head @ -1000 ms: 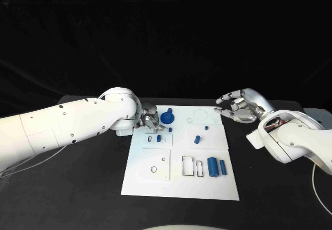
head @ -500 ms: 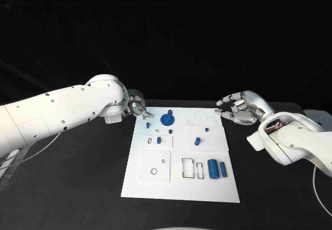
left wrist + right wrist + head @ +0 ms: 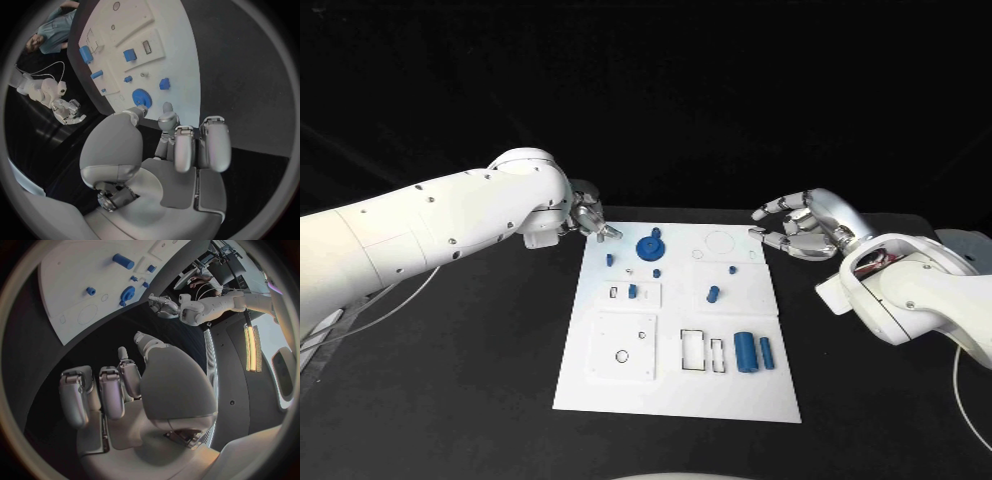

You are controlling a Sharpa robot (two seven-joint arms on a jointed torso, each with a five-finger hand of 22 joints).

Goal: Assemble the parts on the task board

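Beside task board point(image 3: 678, 385), left hand point(image 3: 586, 219) empty

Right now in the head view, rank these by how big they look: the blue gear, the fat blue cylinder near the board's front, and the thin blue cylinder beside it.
1. Fat blue cylinder, about level with the round blue gear; too close to rank.
2. Thin blue cylinder, clearly smallest.

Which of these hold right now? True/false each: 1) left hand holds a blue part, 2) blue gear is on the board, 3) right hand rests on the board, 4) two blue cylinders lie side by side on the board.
1) False: the left hand holds nothing, fingers curled.
2) True: the blue gear sits on the task board, far end.
3) False: the right hand is off the board's right far corner, empty.
4) True: the two blue cylinders lie side by side.
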